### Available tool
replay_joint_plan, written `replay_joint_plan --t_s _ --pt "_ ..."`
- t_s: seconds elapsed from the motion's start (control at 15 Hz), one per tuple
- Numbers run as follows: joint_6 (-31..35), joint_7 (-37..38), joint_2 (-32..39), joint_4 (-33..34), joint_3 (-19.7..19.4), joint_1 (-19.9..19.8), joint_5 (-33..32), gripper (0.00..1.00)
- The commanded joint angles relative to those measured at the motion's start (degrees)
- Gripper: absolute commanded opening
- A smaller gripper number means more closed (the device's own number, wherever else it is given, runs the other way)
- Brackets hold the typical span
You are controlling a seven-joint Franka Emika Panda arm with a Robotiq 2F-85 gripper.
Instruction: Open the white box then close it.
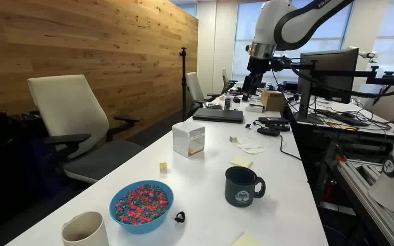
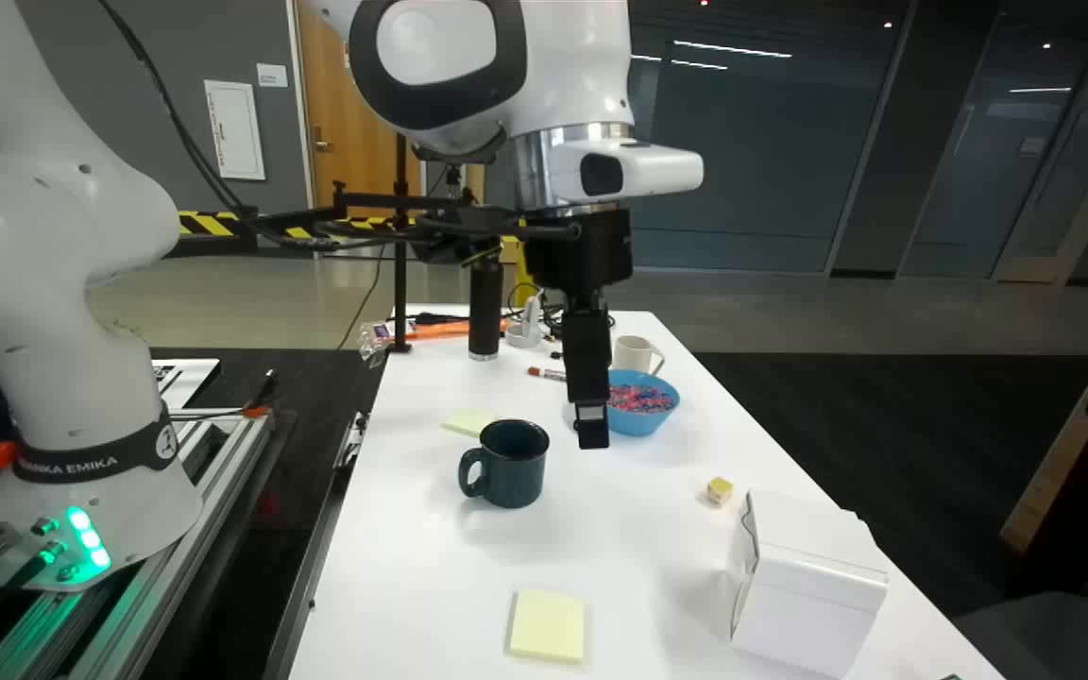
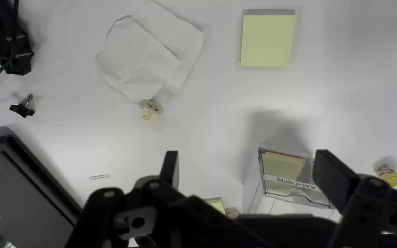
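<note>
The gripper (image 3: 248,165) has its jaws wide apart above the table (image 3: 205,113); table edges cannot be made out. The white box (image 3: 283,207), partly hidden by the gripper, has a clear face labelled "POST-IT NOTES", with yellow notes (image 3: 279,167) inside. A block (image 3: 150,113) marked "J" lies just beside the edge of the white paper (image 3: 138,57); a yellow pad (image 3: 268,41) lies apart. A black knob (image 3: 22,110) lies near a flat black case (image 3: 19,193).

Smooth box (image 1: 182,139), glossy mug (image 2: 514,469), wall (image 1: 91,51) — wood
</note>
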Motion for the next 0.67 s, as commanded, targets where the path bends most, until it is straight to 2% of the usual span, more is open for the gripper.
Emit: replay_joint_plan --t_s 0.0,0.53,0.6 --pt "-0.2 0.1 0.0 0.1 -0.8 0.8 -0.2 1.00" --pt "-0.2 0.1 0.0 0.1 -0.8 0.8 -0.2 1.00" --pt "-0.3 -2.9 0.2 0.3 -1.3 1.5 1.4 1.00"
